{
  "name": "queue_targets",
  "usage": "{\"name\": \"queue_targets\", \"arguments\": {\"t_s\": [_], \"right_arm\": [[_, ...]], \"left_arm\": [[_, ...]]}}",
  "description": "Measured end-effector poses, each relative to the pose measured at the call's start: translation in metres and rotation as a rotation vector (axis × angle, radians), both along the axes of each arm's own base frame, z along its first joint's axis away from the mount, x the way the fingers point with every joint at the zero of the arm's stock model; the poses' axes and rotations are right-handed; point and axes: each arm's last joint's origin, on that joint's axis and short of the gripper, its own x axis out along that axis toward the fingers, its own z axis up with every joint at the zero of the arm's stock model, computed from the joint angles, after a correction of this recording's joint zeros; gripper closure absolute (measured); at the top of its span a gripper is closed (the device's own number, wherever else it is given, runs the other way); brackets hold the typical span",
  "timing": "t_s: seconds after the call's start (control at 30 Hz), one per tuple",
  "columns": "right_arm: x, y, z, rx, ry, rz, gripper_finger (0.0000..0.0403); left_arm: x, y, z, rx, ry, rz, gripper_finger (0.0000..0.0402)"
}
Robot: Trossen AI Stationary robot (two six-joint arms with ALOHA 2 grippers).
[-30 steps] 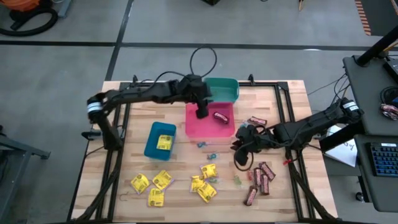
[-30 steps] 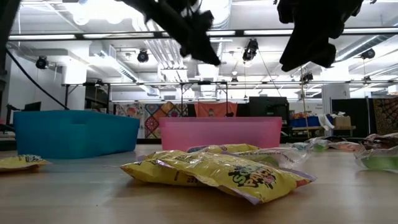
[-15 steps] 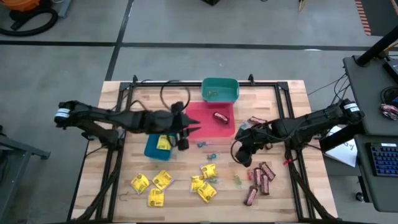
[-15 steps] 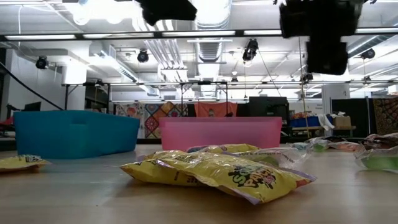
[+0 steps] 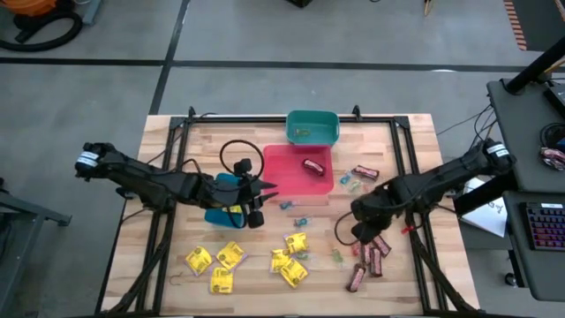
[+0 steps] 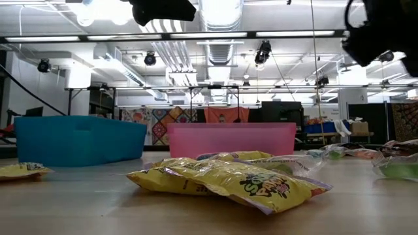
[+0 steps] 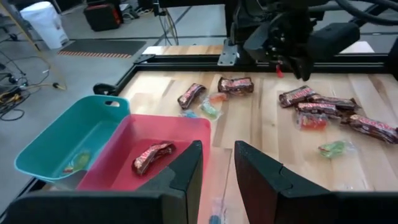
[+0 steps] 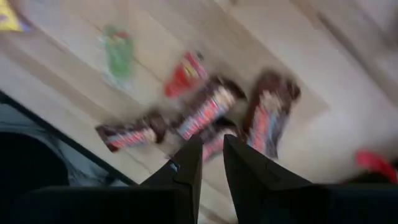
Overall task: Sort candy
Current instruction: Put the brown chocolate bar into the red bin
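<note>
Right pincer (image 8: 211,140): poised over the cluster of dark brown-red oblong wrapped bars (image 8: 208,115) at the right front of the pale wooden table (image 5: 203,150); fingers parted by a narrow slot only, nothing gripped. Left pincer (image 7: 217,147): also parted narrowly and empty, hovering by the seam between the blue plastic bin (image 5: 214,213) and the red plastic bin (image 7: 186,127). Remaining candy: bright yellow square packets (image 5: 231,255) at the left front, tiny green, blue and red wrapped pieces (image 5: 300,220) scattered mid-table, one bar (image 7: 152,157) already in the red plastic bin, a small green piece in the teal plastic bin (image 7: 74,134). Probable faults on the right side: with so narrow a slot, expect the fingertips to land on top of a wrapper rather than astride it, pressing the bar flat and sliding it away. Widen before descending. With the bars lying touching one another, expect two to be pinched together, or a neighbour to be dragged and dropped short of the bin. Select an outer bar and approach across its short side. Watch the small red wrapped piece (image 8: 185,73) just beside the cluster; likely to be swept along or caught by mistake. Probable fault on the left side: when lowering so near both bin rims, risk of clipping a wall and shifting or tipping a bin. Keep clearance before any descent.
</note>
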Motion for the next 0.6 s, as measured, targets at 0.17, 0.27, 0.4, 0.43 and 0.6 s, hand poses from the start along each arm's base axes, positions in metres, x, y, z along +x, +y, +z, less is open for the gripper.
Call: {"name": "queue_targets", "arguments": {"t_s": [0.17,0.27,0.4,0.43,0.6], "right_arm": [[-0.016,0.015,-0.002,-0.029,0.121,-0.003,0.0344],[-0.021,0.023,-0.004,-0.045,0.139,0.005,0.0343],[-0.024,0.031,-0.006,-0.061,0.126,-0.007,0.0318],[-0.024,0.032,-0.006,-0.067,0.126,-0.013,0.0308],[-0.025,0.032,-0.007,-0.129,0.112,-0.057,0.0250]], "left_arm": [[0.000,0.000,0.000,-0.001,0.001,0.002,0.0325],[0.000,0.000,0.000,-0.001,0.003,0.002,0.0325],[-0.001,0.000,-0.001,0.002,0.014,0.002,0.0325],[-0.001,0.000,-0.001,0.002,0.015,0.002,0.0325],[-0.001,0.000,-0.002,0.006,0.026,0.003,0.0325]]}}
